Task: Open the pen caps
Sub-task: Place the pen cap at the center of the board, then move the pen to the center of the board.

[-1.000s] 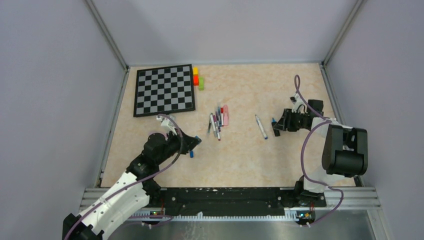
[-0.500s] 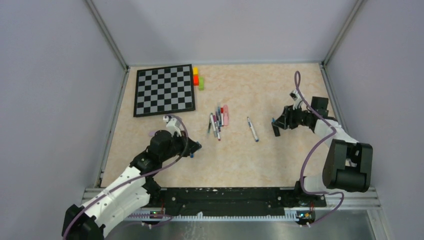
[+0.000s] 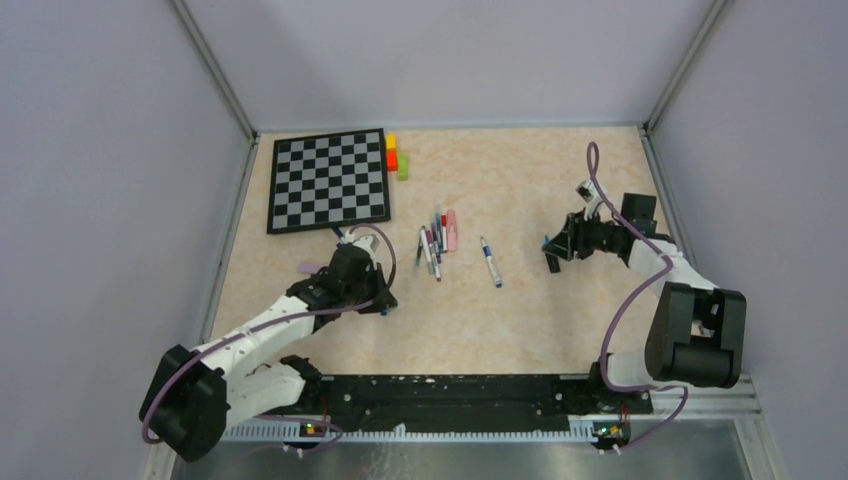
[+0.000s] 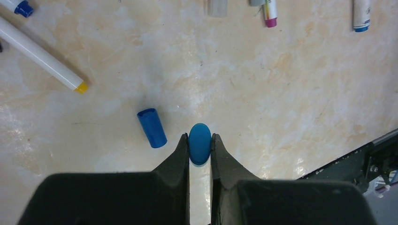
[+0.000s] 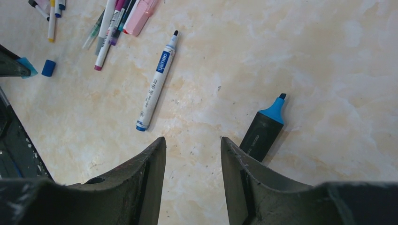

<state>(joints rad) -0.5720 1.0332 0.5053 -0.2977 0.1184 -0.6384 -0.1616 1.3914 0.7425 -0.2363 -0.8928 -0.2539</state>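
Beige table [image 3: 560,330] with chessboard [image 3: 328,180], blocks [image 3: 396,157], pens [image 3: 434,243], cap [image 4: 151,127]

A rounded blue cap [image 4: 200,145] is clamped between the fingers of the left gripper [image 4: 200,139], over the marbled tabletop [image 4: 291,89]. A second blue cap [image 4: 151,127] is seen lying just left of it, not touching. A yellow-tipped white pen [image 4: 40,56] is laid farther up-left.
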